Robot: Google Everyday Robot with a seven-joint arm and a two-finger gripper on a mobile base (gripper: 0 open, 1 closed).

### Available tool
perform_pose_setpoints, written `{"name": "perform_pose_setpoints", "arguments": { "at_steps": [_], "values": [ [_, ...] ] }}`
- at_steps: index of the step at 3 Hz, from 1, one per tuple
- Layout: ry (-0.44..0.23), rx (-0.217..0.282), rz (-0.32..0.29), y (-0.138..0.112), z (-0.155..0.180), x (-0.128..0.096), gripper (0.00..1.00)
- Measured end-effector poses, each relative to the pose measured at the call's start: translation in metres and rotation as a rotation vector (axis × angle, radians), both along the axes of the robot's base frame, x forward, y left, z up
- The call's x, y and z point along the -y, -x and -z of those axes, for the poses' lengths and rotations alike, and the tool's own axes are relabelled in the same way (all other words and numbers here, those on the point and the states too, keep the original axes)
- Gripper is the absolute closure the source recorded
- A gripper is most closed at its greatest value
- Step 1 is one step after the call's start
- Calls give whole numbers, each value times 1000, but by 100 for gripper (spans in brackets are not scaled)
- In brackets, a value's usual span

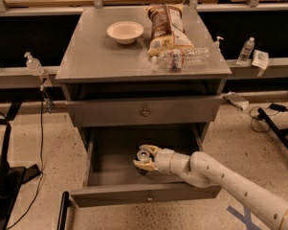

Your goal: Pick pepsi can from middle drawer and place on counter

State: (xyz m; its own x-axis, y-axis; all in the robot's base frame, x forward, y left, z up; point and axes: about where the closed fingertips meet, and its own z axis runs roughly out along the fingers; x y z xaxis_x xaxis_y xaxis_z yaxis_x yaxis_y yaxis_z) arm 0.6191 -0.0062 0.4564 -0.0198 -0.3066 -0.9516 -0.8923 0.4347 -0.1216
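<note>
1. The gripper (pixel 142 158) is reaching down inside the open middle drawer (pixel 143 194), near the middle of its flat floor and a little toward the front panel.
2. Its two pale fingers (pixel 150 150) are sitting on either side of the pepsi can (pixel 143 154), closed in against it, so the jaws are only as far apart as the can is wide.
3. The can is showing mostly its silver top. Its dark body is blending into the shadowed drawer floor, and I cannot tell whether it is resting on the floor or hanging just above it.
4. The white arm (pixel 220 176) is coming in from the lower right, crossing over the drawer's front right corner.
5. The upper drawer (pixel 110 113) is sitting shut above, its brass knob (pixel 145 112) facing out.
6. The counter (pixel 93 54) is carrying a cream bowl (pixel 125 31) toward the back, a brown snack bag (pixel 165 28) just right of it, and a clear plastic bottle (pixel 184 58) lying on its side near the front right, touching the bag.
</note>
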Motion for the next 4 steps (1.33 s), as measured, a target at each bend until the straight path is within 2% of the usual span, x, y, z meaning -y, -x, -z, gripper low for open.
{"name": "perform_pose_setpoints", "arguments": {
  "at_steps": [1, 2, 3, 4],
  "values": [
    [-67, 85, -37, 18, -60, 30, 100],
    [-117, 139, -110, 32, -109, 55, 100],
    [-127, 148, -146, 37, -132, 66, 100],
    [-99, 158, -210, 33, -177, 83, 100]
  ]
}}
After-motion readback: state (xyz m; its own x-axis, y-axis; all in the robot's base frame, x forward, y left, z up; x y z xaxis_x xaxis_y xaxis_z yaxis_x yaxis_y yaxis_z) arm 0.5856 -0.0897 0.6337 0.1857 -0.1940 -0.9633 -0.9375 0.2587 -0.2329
